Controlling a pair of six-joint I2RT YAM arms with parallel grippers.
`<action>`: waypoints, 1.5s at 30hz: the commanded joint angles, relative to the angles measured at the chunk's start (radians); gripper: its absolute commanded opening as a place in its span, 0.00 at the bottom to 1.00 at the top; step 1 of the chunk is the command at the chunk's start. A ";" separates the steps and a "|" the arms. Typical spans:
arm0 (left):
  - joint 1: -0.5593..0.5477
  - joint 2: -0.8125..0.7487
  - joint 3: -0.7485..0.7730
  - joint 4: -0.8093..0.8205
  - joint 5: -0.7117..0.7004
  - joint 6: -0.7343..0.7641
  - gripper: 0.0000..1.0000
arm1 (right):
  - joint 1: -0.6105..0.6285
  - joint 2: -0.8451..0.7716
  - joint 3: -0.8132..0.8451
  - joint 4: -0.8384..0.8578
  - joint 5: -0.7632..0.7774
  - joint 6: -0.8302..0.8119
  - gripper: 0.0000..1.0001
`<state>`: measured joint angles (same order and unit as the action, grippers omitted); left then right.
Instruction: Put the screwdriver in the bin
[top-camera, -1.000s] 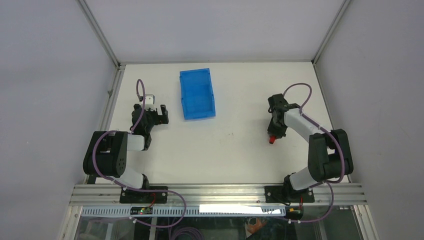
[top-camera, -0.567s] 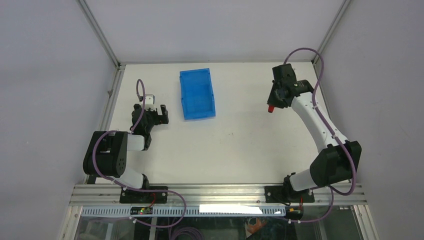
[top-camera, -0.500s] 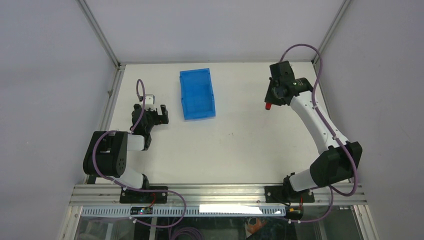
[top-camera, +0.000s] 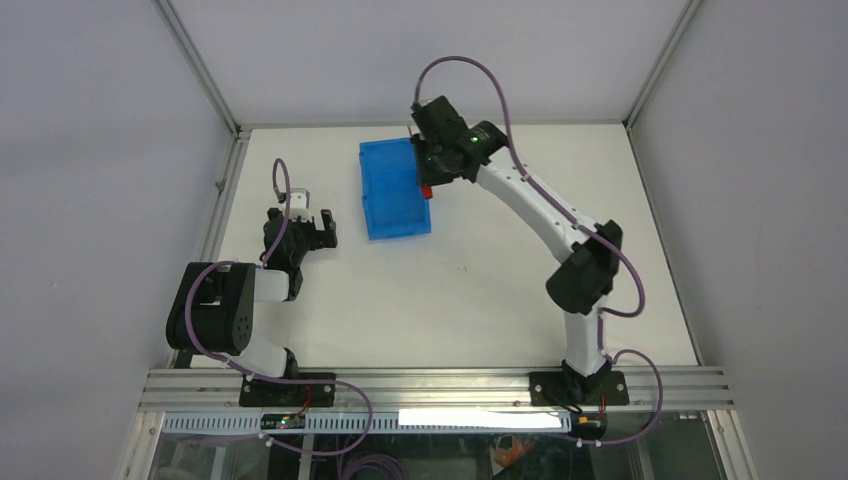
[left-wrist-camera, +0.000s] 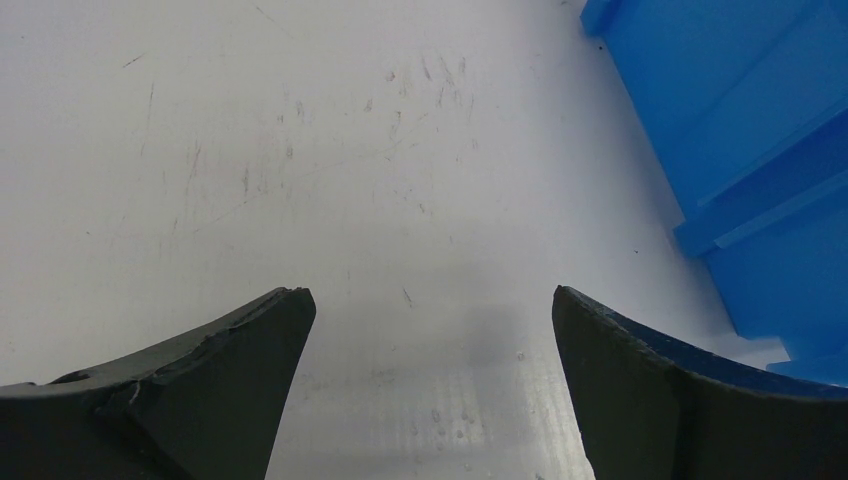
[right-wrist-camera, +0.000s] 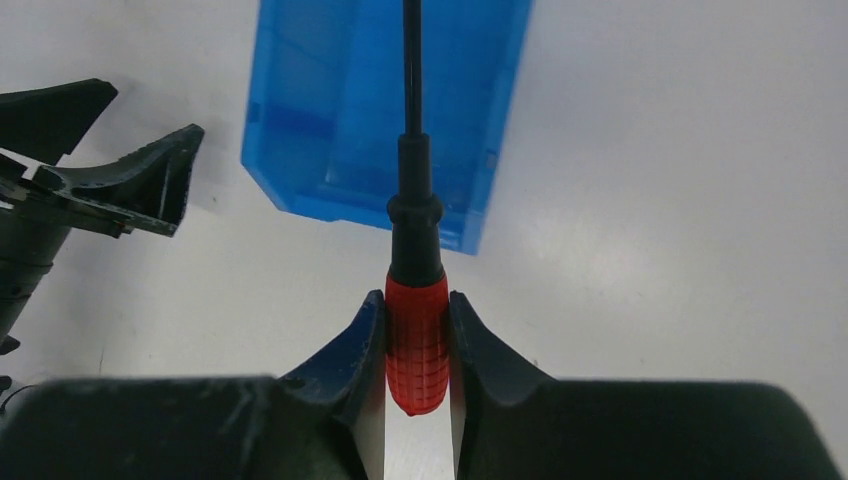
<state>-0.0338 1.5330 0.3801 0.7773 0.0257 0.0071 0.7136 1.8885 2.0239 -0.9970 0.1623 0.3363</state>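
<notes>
The right gripper (right-wrist-camera: 417, 335) is clamping the screwdriver (right-wrist-camera: 414, 230) by its red handle, at the 3 o'clock edge of the bin (top-camera: 390, 205). The left gripper (left-wrist-camera: 430, 295) is standing wide open.

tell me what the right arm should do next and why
Probably shift the screwdriver a little left, over the middle of the bin, before letting go. The right gripper is shut on its red handle, and from above it hangs at the bin's right wall, so a drop now might catch the rim.
</notes>
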 joint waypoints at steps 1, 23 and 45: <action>-0.008 -0.025 0.003 0.027 0.000 -0.017 0.99 | 0.013 0.207 0.253 -0.034 -0.087 -0.074 0.00; -0.008 -0.025 0.003 0.027 -0.001 -0.016 0.99 | 0.036 0.543 0.396 0.083 -0.118 -0.150 0.38; -0.008 -0.026 0.003 0.027 0.000 -0.017 0.99 | -0.136 0.054 0.044 0.052 0.120 -0.131 0.99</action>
<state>-0.0338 1.5330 0.3801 0.7773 0.0261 0.0071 0.7033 2.1185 2.1838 -0.9463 0.2409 0.1928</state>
